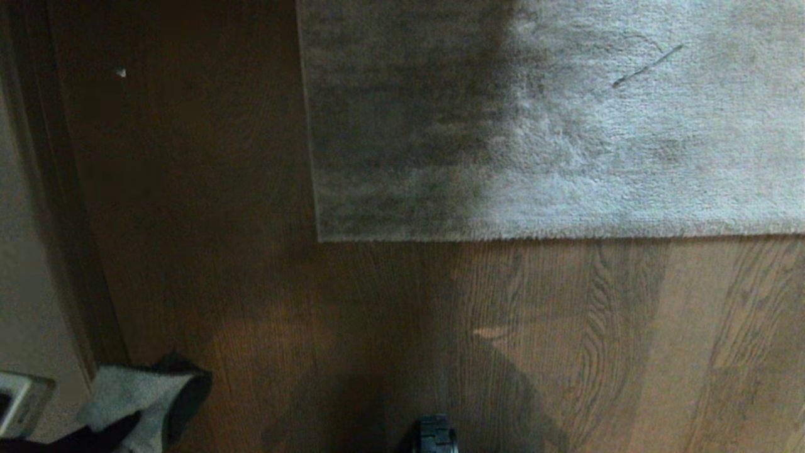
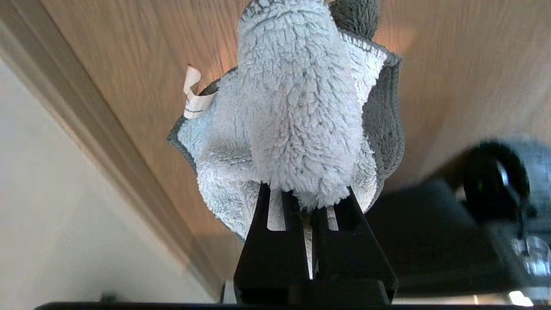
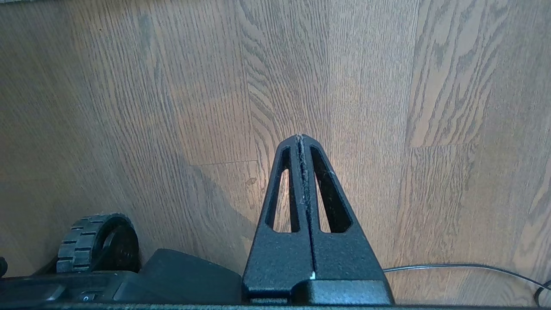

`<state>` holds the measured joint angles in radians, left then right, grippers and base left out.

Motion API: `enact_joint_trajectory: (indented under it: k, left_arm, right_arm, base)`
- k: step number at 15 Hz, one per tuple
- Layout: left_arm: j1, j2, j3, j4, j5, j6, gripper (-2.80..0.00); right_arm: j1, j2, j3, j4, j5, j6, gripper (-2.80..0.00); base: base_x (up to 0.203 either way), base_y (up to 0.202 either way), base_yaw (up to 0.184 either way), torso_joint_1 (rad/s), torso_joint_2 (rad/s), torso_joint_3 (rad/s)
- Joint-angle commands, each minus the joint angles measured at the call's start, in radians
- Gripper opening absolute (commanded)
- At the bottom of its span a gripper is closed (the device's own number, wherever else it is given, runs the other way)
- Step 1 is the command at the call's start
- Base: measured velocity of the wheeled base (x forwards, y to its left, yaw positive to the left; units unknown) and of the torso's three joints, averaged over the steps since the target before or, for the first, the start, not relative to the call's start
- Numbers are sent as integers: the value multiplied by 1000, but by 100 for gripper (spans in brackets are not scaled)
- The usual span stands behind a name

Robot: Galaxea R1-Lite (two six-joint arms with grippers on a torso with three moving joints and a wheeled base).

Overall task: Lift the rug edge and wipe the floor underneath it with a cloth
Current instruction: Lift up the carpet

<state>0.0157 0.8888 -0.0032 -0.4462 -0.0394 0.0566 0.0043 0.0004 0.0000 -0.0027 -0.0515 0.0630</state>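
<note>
Baseboard (image 1: 69, 251) beside cloth (image 1: 135, 393) (floor-level)

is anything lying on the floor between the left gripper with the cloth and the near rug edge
Nothing visible does. The left gripper holds the cloth at the head view's lower left, and only bare floor lies between it and the rug, which lies flat.

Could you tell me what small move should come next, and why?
Probably bring the right gripper, shut and empty above bare floor, toward the rug edge to lift it: the rug lies flat, and the left gripper already holds the cloth.
</note>
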Motion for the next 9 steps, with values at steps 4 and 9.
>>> enact_joint_trajectory:
  k: [4,9]
  left_arm:
    - [-45,-308,3,335,2,-4,-280]
    - [-44,-539,3,445,12,-14,-280]
  right_arm:
    - [0,0,0,0,-1,1,-280]
    - [0,0,0,0,-1,0,-280]
  base:
    - [0,0,0,0,0,0]
    - [0,0,0,0,0,0]
